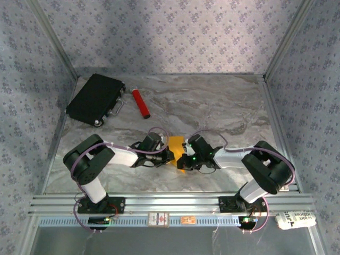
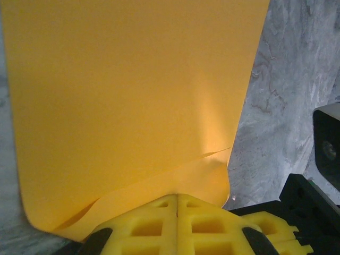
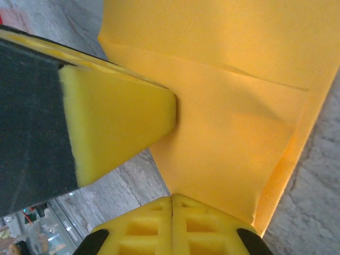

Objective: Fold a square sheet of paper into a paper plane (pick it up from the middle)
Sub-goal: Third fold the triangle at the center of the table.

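The square sheet of paper (image 1: pixel 176 143) is orange-yellow and folded over on itself, and it sits between my two grippers near the table's front middle. In the left wrist view the sheet of paper (image 2: pixel 133 95) has a folded flap whose edge runs down into my left gripper (image 2: pixel 177 195), whose yellow fingers are shut and rest on it. In the right wrist view the paper (image 3: pixel 234 138) narrows down into my right gripper (image 3: pixel 172 196), shut on it. One finger of the left gripper (image 3: pixel 117 122) shows beside the sheet. From above, the left gripper (image 1: pixel 171 155) and right gripper (image 1: pixel 183 159) almost touch.
A black case (image 1: pixel 96 99) lies at the back left, with a red cylinder (image 1: pixel 141 103) just right of it. Patterned walls close in three sides. An aluminium rail (image 1: pixel 170 203) runs along the front edge.
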Robot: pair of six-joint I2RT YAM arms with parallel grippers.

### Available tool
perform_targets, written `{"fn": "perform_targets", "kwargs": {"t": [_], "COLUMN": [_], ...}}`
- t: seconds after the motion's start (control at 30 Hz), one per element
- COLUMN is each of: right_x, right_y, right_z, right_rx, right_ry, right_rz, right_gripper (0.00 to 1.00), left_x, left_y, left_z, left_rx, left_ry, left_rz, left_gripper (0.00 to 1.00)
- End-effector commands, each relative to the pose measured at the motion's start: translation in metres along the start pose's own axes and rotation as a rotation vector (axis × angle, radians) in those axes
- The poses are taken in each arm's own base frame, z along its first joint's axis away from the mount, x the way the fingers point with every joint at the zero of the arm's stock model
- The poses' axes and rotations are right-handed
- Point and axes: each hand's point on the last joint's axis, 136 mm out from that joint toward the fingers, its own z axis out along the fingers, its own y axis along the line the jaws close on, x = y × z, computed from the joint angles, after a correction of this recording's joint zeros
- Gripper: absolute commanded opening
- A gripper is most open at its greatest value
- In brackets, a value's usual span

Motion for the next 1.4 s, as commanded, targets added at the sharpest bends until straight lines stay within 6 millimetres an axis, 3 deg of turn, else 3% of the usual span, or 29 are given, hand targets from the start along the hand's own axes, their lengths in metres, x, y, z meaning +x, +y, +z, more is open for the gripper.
{"fn": "perform_targets", "kwargs": {"t": [0.0, 0.1, 0.23, 0.43, 0.6, 0.87, 1.1, 1.23, 1.37], "right_x": [0.038, 0.034, 0.029, 0.027, 0.028, 0.033, 0.035, 0.035, 0.034], "right_y": [-0.044, -0.044, -0.042, -0.042, -0.043, -0.047, -0.049, -0.049, -0.049], "right_z": [0.001, 0.0, 0.002, 0.003, 0.003, 0.002, 0.002, 0.002, 0.002], "right_rx": [0.124, 0.128, 0.123, 0.124, 0.126, 0.141, 0.144, 0.143, 0.141], "right_ry": [0.095, 0.084, 0.072, 0.066, 0.067, 0.075, 0.076, 0.077, 0.076], "right_rz": [0.125, 0.129, 0.133, 0.132, 0.132, 0.128, 0.122, 0.125, 0.122], "right_gripper": [0.02, 0.0, 0.0, 0.0, 0.0, 0.0, 0.0, 0.0, 0.0], "left_x": [-0.009, -0.013, -0.01, 0.005, 0.006, -0.015, -0.038, -0.044, -0.049], "left_y": [-0.004, -0.02, -0.021, -0.012, 0.003, 0.044, 0.055, 0.071, 0.064], "left_z": [-0.009, -0.015, -0.018, -0.011, -0.001, -0.006, -0.018, -0.023, -0.03], "left_rx": [-0.03, -0.016, -0.019, -0.047, -0.087, -0.187, -0.191, -0.223, -0.187], "left_ry": [-0.02, -0.026, -0.029, -0.004, 0.0, -0.065, -0.097, -0.103, -0.114], "left_rz": [0.04, 0.09, 0.075, 0.046, 0.028, -0.005, -0.009, -0.026, -0.023], "left_gripper": [0.01, 0.04, 0.01, 0.0, 0.0, 0.0, 0.0, 0.0, 0.0]}}
